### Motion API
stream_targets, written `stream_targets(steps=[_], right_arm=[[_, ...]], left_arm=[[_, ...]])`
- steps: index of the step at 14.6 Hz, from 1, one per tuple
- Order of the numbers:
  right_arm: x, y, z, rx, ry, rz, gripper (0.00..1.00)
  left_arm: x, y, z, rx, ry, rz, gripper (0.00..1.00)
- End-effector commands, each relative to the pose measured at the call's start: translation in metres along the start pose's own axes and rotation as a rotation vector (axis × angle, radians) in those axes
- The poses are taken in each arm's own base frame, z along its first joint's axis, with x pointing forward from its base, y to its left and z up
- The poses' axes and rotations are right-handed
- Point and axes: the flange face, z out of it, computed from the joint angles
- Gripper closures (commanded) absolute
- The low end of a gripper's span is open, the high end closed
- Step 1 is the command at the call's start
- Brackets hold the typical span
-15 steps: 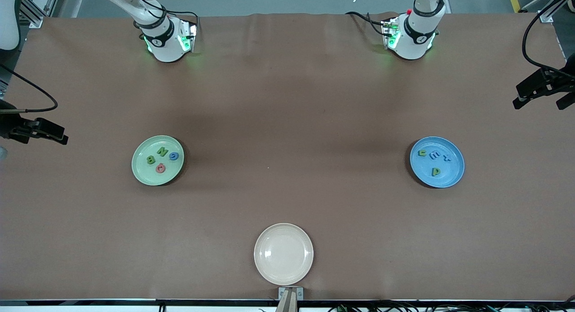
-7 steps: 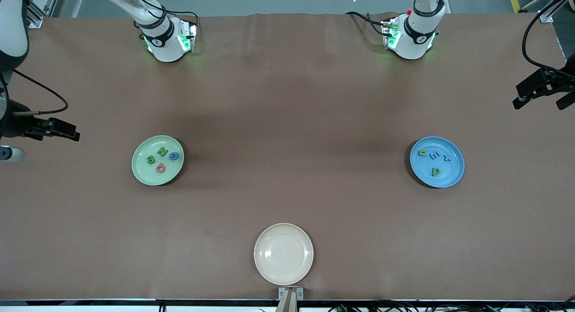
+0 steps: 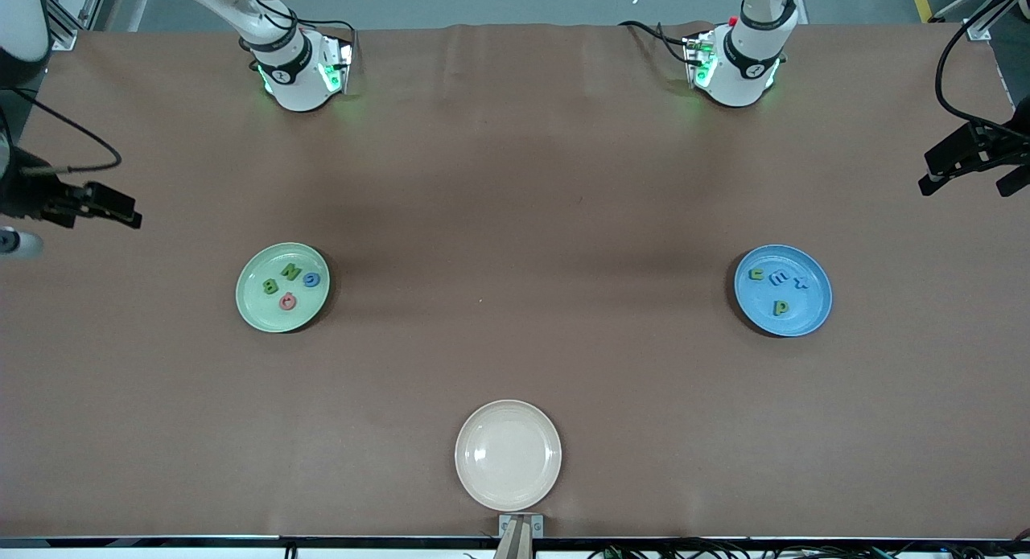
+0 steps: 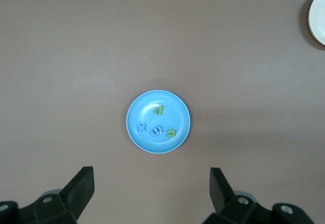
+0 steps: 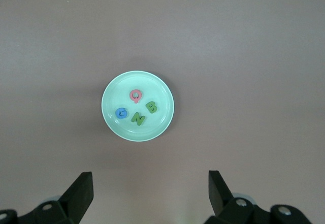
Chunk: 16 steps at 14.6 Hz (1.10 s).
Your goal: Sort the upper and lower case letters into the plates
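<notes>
We see four letters on pale green plate (image 3: 251,302), frame left; four on blue plate (image 3: 809,318), frame right. Left gripper (image 4: 151,193), right gripper (image 5: 150,193) fingers wide, empty. We judge sorting done; park arms clear.

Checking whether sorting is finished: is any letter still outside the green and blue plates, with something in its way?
No. Four letters lie in the green plate, four in the blue plate. The beige plate holds none, and no letter shows on the table.
</notes>
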Motion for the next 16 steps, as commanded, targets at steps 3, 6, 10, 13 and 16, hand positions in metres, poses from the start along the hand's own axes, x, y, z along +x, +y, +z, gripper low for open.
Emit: stream_targets(steps=[3, 6, 10, 13, 16], right_arm=[[-0.044, 0.0, -0.007, -0.011, 0.013, 0.004, 0.0], [-0.055, -0.001, -0.003, -0.009, 0.014, 0.002, 0.0], [-0.057, 0.001, -0.01, -0.009, 0.028, 0.007, 0.0], [-0.061, 0.003, -0.014, -0.009, 0.036, 0.013, 0.0], [-0.061, 0.002, -0.015, -0.009, 0.042, 0.008, 0.0]], left_arm=[[-0.002, 0.002, -0.006, -0.012, -0.002, 0.006, 0.0], [-0.002, 0.002, -0.006, -0.012, -0.002, 0.003, 0.0], [-0.002, 0.002, -0.006, -0.012, -0.002, 0.001, 0.0], [-0.002, 0.002, -0.006, -0.012, -0.002, 0.0, 0.0], [-0.002, 0.002, -0.006, -0.013, -0.002, 0.001, 0.0]])
